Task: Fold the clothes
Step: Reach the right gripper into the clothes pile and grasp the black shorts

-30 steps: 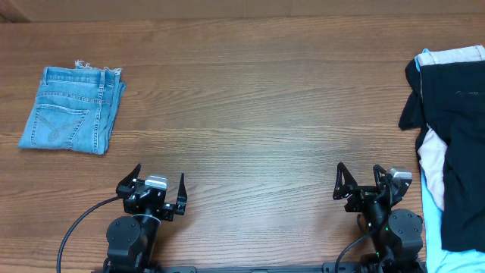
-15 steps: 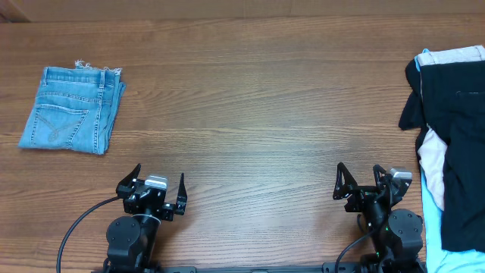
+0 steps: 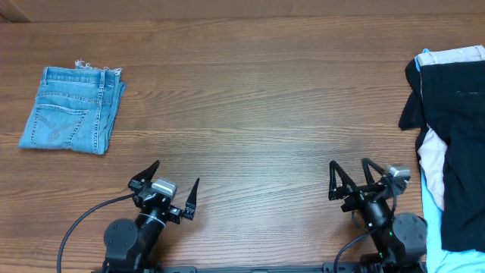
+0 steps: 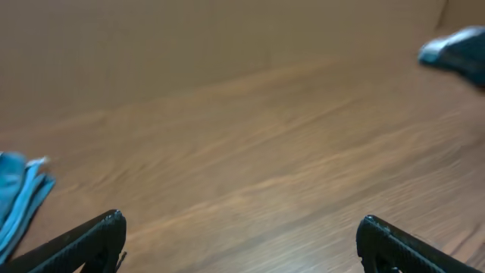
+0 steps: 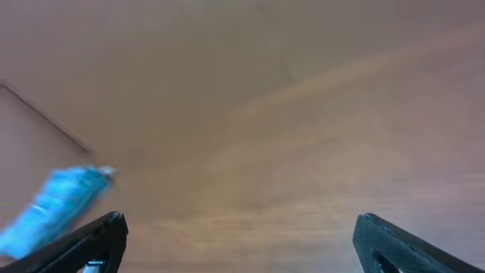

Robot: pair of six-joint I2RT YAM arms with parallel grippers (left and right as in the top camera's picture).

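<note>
Wooden table, left tool, right tool shifted

On my overhead feed I see folded light-blue denim shorts lying at the left side of the wooden table, well apart from a black garment and a pale-blue garment at its right edge.

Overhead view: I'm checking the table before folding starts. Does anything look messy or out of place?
Yes. The black shorts lie rumpled over other garments at the right edge of the table, partly out of frame. The denim shorts, far left, are neatly folded.
</note>
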